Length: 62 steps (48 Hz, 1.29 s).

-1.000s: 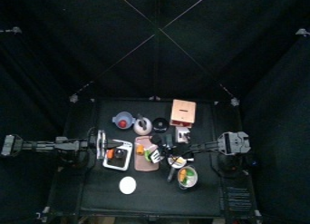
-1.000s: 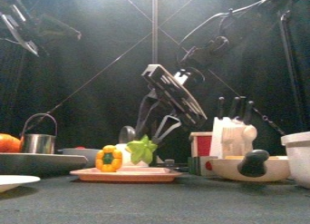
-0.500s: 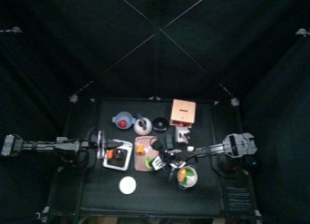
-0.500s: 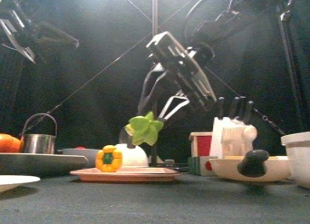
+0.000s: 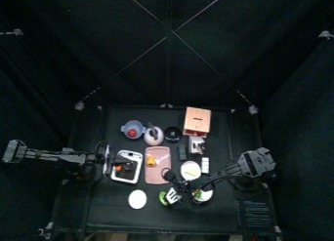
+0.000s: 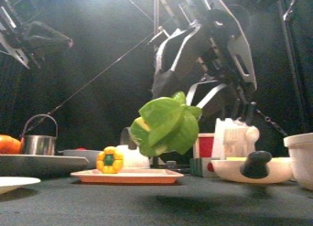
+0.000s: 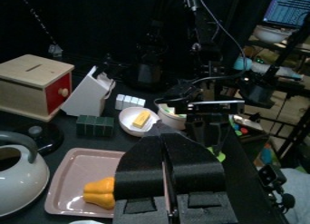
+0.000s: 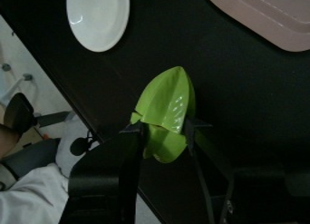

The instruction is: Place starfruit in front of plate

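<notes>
1. Currently the bench [image 5: 104, 214] is crowded toward its back and middle. Its front strip is mostly bare apart from a white plate [image 5: 137, 198] at front left.
2. Right arm reaches in from the right, across the front strip. Left arm is parked at the left edge. Its left gripper [image 7: 169, 178] has the jaws pressed together with nothing between them, looking over the pink plate [image 7: 61, 178].
3. Pink plate [image 6: 128, 176] sits mid-bench and carries a yellow pepper [image 6: 110, 160]. The white plate [image 8: 97, 17] lies on the front side of it, off to the left.
4. Starfruit [image 6: 167, 125] is bright green and ribbed, and is clamped in the right gripper [image 8: 164, 141]. It hangs clear of the bench, nearer the front edge than the pink plate. From above it lies just beside the white plate, on that plate's right.
5. Key relation: the starfruit's long axis runs out along the gripper's reach, with the tip pointing away from the wrist and the jaws closed across its near end. The bare bench below it already lies in front of the pink plate. Judgement: the remaining move is mainly a descent and release, and the right arm is the only one placed to do it.
6. Risk, judged: set down on one ridge, the ribbed fruit could rock or roll toward the white plate.
7. Writing: no label or brand can be read. A lit monitor [image 7: 291, 7] beyond the curtains shows only illegible lines.
</notes>
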Tool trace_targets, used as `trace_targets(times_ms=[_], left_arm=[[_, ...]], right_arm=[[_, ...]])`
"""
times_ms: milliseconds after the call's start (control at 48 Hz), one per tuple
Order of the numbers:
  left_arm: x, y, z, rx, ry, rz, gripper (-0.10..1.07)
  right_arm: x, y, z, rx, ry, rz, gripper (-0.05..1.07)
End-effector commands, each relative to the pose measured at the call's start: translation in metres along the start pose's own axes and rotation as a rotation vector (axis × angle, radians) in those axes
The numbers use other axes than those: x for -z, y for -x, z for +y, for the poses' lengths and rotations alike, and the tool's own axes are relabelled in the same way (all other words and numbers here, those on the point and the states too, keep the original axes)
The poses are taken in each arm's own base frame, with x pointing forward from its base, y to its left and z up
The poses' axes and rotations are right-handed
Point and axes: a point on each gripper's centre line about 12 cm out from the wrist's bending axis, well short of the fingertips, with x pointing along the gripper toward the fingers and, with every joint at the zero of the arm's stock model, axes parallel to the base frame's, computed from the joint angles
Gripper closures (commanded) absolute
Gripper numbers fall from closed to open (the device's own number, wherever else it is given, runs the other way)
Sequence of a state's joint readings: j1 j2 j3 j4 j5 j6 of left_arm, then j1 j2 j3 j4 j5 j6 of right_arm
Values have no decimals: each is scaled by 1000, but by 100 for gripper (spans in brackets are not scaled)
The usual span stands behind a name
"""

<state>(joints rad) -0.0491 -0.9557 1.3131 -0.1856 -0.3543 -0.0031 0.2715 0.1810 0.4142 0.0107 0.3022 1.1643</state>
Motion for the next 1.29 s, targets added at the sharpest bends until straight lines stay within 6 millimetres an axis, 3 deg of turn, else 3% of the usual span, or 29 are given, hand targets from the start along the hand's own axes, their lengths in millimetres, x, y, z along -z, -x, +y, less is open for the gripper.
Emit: trace_targets(times_ms=[0,208,396,521,688,1021,1271], left_arm=[[-5,-1,-1,3,12,-23,96],[-5,-1,-1,1,12,-27,96],[-4,-1,-1,1,14,-23,96],[-3,-1,-1,1,14,-20,96],[-4,-1,-1,0,12,-24,96],[-4,-1,-1,1,13,-23,96],[-3,-1,0,-1,14,-22,96]], right_arm=[[-5,12,18,-18,7,-5,28],[-18,34,22,172,53,27,28],[-26,23,39,174,52,-7,28],[-32,26,36,292,22,-68,28],[-21,33,42,374,-7,-151,28],[4,11,41,362,-130,-191,27],[7,6,31,382,-168,-233,23]])
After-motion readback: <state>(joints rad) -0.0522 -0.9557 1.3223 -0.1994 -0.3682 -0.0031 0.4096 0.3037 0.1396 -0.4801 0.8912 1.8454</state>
